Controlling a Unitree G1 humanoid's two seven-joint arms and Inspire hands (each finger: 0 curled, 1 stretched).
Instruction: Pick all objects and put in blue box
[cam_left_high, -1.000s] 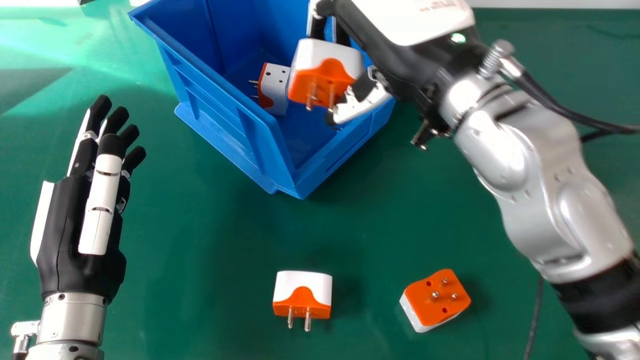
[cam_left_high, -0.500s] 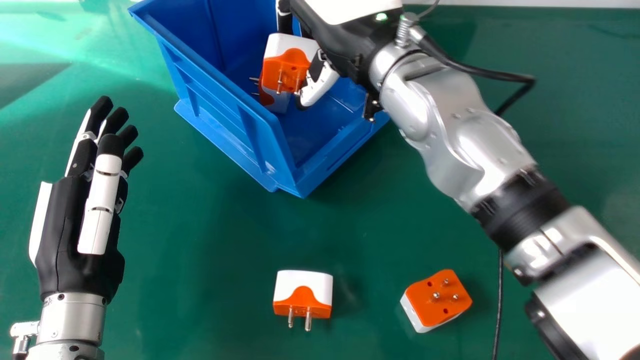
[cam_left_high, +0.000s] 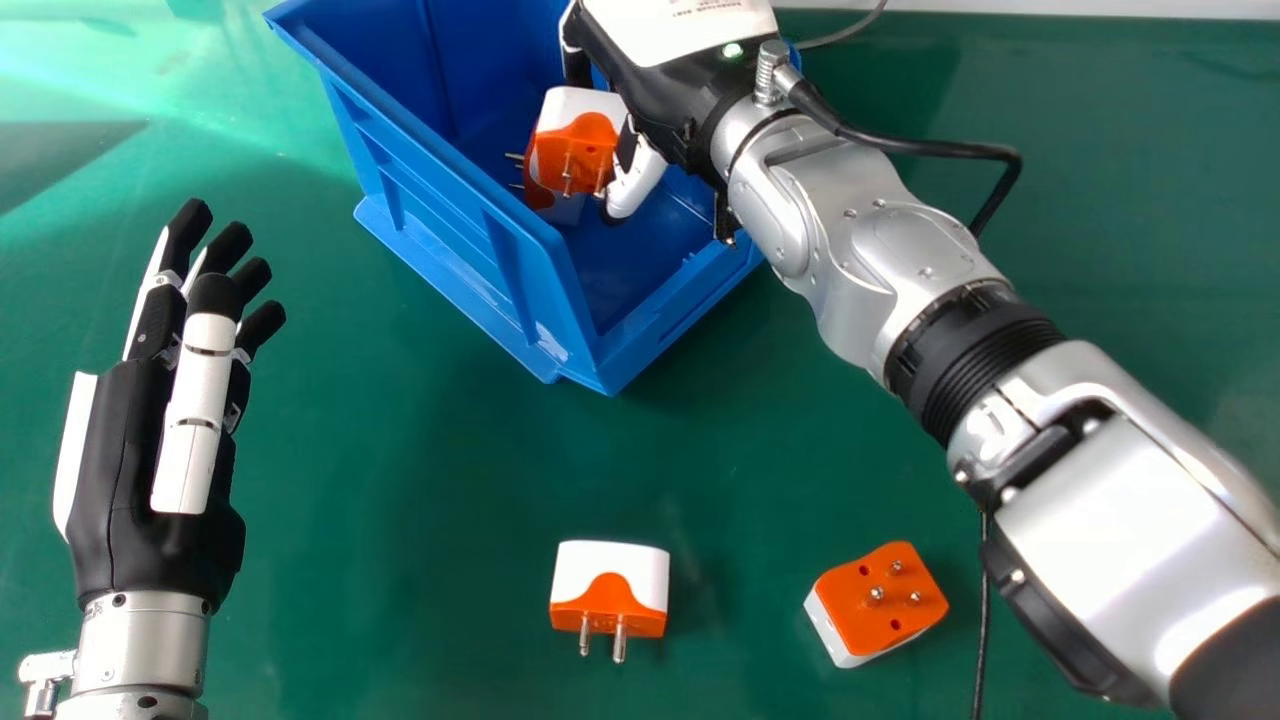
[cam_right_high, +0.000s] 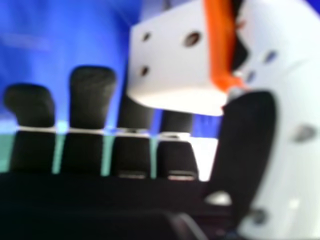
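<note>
Where right hand (cam_left_high: 640, 180) is pinching one adapter (cam_left_high: 580, 106), half-curled: twelve o'clock, over blue box (cam_left_high: 448, 228)
Left hand (cam_left_high: 125, 470): hanging straight-fingered, empty, nine o'clock

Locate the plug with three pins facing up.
In the head view, the three-pin plug lies on the green table, low and right of centre, between the other plug lying there and the robot's right arm.

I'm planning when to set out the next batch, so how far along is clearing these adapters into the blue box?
Roughly midway, I'd judge. One adapter already lies inside the blue box. The right robot hand holds the second adapter over it, not yet released. Two remain on the table: one nearer the middle, one farther right.
</note>
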